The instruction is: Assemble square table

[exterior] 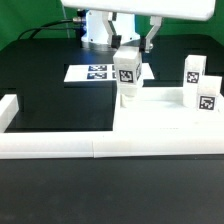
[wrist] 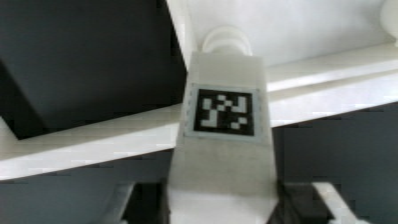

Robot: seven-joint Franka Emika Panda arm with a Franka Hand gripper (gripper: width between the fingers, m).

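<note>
My gripper (exterior: 128, 58) is shut on a white leg block (exterior: 127, 75) with a black-and-white tag on its face, and holds it upright. The leg's lower end is at the left corner of the large flat white square slab (exterior: 165, 120) in the exterior view; I cannot tell whether it touches. In the wrist view the same tagged leg (wrist: 222, 110) fills the middle and runs down between my dark fingers (wrist: 146, 205), with my gripper (wrist: 224, 208) closed on its sides. Two more tagged legs (exterior: 192, 68) (exterior: 207, 100) stand on the slab's right side.
The marker board (exterior: 92, 73) lies flat on the black table behind the held leg. A long white border rail (exterior: 90, 149) runs along the front and turns up at the exterior view's left (exterior: 9, 110). The arm's base (exterior: 100, 25) stands at the back.
</note>
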